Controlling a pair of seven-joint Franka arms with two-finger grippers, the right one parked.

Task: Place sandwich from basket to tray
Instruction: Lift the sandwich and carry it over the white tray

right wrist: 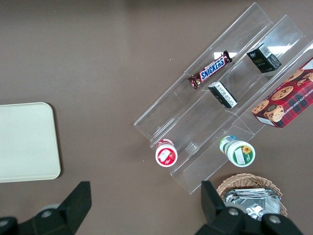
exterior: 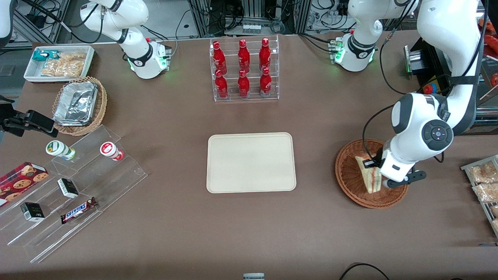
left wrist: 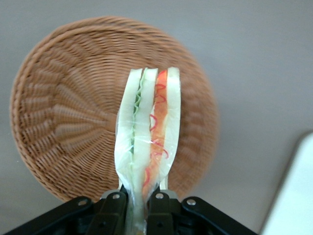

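My left gripper point(exterior: 376, 177) is shut on the sandwich point(exterior: 369, 177), a pale bread wedge with red and green filling, and holds it above the reddish-brown wicker basket point(exterior: 348, 177). In the left wrist view the sandwich point(left wrist: 149, 132) stands between my fingers point(left wrist: 113, 208) with its cut edge showing, over the basket point(left wrist: 68, 117). The basket holds nothing else. The cream-beige tray point(exterior: 251, 162) lies flat at the middle of the table with nothing on it; a corner of the tray point(left wrist: 296, 196) shows in the wrist view.
A clear rack of red bottles point(exterior: 244, 68) stands farther from the front camera than the tray. Toward the parked arm's end are acrylic steps with snacks point(exterior: 74, 182), a tan basket with a foil container point(exterior: 78, 105) and a white bin of packets point(exterior: 58, 62). Snack packets point(exterior: 484, 182) lie near the basket.
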